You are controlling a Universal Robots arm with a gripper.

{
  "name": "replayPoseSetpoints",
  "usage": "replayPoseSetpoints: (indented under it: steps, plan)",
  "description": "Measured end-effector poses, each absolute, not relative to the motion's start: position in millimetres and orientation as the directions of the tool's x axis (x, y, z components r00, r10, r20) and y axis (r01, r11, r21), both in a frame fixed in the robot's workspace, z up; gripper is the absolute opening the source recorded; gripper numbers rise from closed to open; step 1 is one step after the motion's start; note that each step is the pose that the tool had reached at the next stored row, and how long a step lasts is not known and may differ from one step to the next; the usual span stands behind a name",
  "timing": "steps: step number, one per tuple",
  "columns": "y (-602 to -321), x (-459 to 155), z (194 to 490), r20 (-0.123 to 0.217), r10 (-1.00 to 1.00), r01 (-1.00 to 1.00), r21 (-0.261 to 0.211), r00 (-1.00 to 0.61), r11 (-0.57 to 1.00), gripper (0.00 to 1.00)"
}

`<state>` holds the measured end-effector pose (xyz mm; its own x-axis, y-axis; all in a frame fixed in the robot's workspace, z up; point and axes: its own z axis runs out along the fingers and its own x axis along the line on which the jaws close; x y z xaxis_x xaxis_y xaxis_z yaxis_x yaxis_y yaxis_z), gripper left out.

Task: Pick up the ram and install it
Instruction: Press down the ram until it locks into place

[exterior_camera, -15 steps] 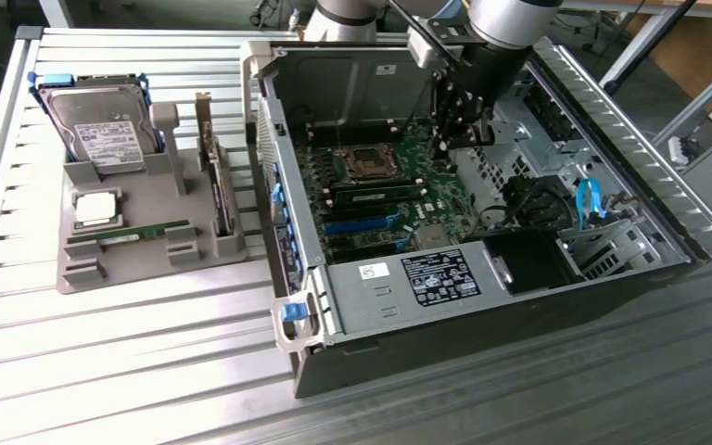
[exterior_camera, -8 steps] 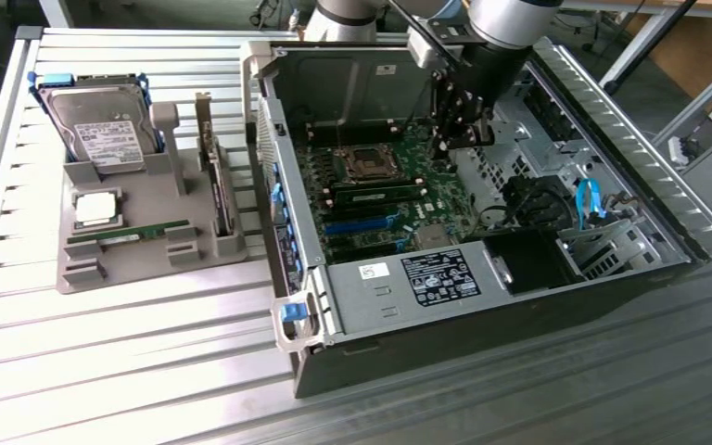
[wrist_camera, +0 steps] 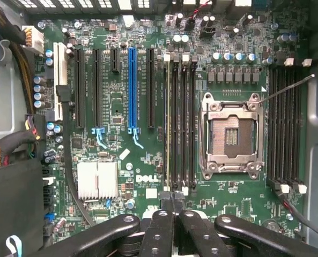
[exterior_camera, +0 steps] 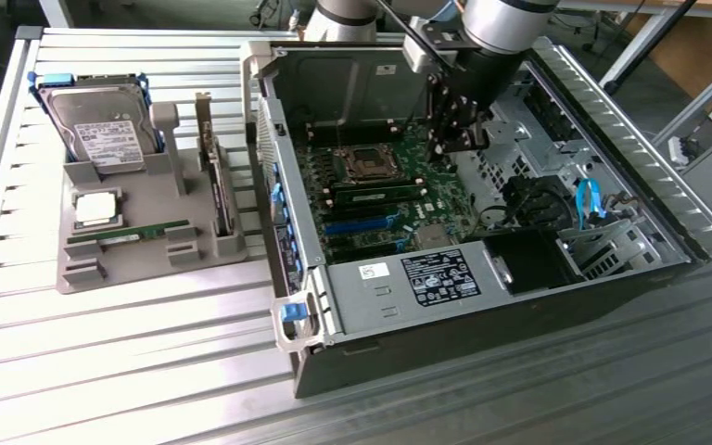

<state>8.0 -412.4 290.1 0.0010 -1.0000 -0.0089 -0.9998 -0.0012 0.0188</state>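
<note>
Pincer pressed together, empty, above motherboard RAM slots; ram sits in one. Keep stick parallel w/ slot.

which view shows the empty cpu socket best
The wrist view: it looks straight down on the cpu socket, showing its open metal frame and bare contact area, beside the memory slots. The exterior view shows the socket small and at an angle, inside the computer case.
</note>
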Motion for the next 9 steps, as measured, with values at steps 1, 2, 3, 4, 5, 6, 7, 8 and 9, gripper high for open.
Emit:
replayPoseSetpoints:
  steps: [1,2,3,4,5,6,7,8,9]
  plan:
    - [-412,8,289,-0.009,-1.000,-1.000,0.019,0.001,-0.001,0.09]
    - [-412,8,287,-0.009,-1.000,-1.000,0.019,0.001,-0.001,0.09]
    - [-412,8,285,-0.009,-1.000,-1.000,0.020,0.001,-0.001,0.09]
    - [-412,8,282,-0.009,-1.000,-1.000,0.021,0.000,-0.001,0.09]
    - [-412,8,279,-0.009,-1.000,-1.000,0.022,-0.003,0.003,0.09]
    - [-412,8,277,-0.009,-1.000,-1.000,0.023,-0.005,0.005,0.09]
    - [-412,8,274,-0.009,-1.000,-1.000,0.024,-0.008,0.008,0.09]
    - [-412,8,272,-0.009,-1.000,-1.000,0.025,-0.011,0.010,0.09]
    - [-412,9,272,-0.009,-1.000,-1.000,0.025,-0.012,0.012,0.09]
